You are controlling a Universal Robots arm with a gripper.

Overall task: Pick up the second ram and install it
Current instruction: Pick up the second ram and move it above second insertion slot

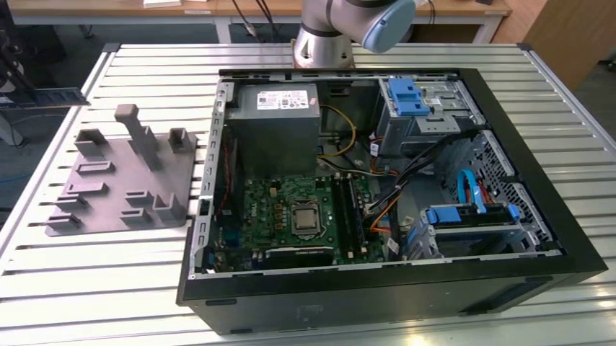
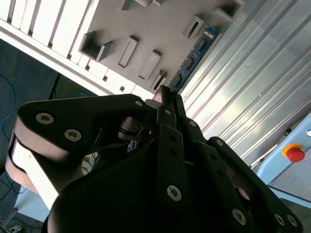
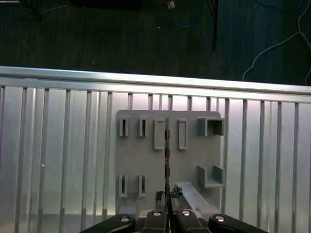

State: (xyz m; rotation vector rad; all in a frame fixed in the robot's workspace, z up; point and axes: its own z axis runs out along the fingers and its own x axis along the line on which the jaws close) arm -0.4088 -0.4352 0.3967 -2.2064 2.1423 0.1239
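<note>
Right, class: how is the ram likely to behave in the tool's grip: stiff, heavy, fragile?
Probably stiff: the ram juts straight from the tool without sagging. Likely light, being thin and flat, seen edge-on in the first wrist view. Possibly fragile: its face carries small exposed parts.

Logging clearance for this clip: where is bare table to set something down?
Bare slats lie nearer the camera than the grey tray, beside the computer case, and behind the tray. Inside the case is crowded: motherboard, cables.
</note>
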